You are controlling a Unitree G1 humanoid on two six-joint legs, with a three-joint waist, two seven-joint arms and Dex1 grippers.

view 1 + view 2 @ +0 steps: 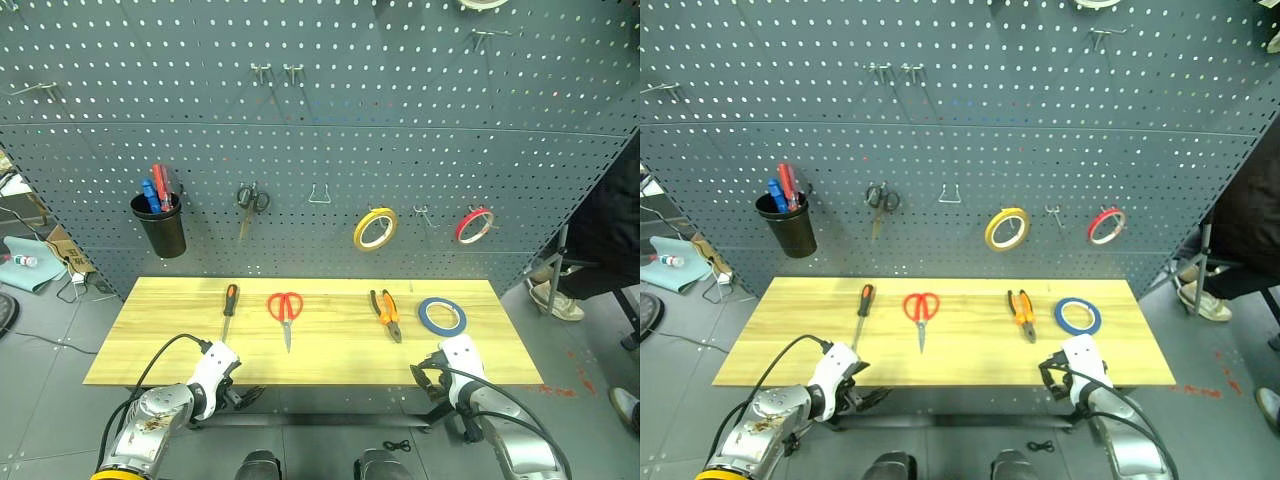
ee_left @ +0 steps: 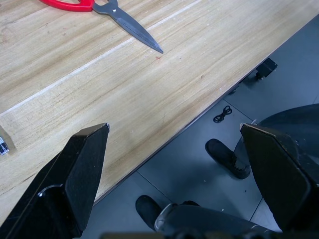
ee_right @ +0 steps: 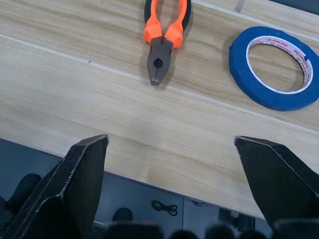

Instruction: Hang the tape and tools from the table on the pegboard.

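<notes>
On the light wood table [image 1: 160,345] lie, from left to right, a screwdriver [image 1: 229,303] with an orange-and-black handle, red-handled scissors [image 1: 285,312], orange-and-black pliers [image 1: 386,314] and the blue tape ring [image 1: 441,316]. Behind the table rises the dark-grey pegboard [image 1: 320,110] with metal hooks [image 1: 319,196]. My left gripper [image 1: 243,397] hangs open just off the table's near edge, in front of the screwdriver. My right gripper [image 1: 432,381] is open at the near edge, in front of the pliers [image 3: 161,33] and the tape [image 3: 273,66]. The scissor blades [image 2: 130,27] show past the left fingers [image 2: 84,167].
Hanging on the pegboard are a black cup [image 1: 161,223] of tools, small dark scissors [image 1: 251,200], a yellow tape ring [image 1: 375,229] and a red tape ring [image 1: 474,225]. A person's shoes [image 1: 555,297] are on the floor at right. Clutter lies on the floor at left.
</notes>
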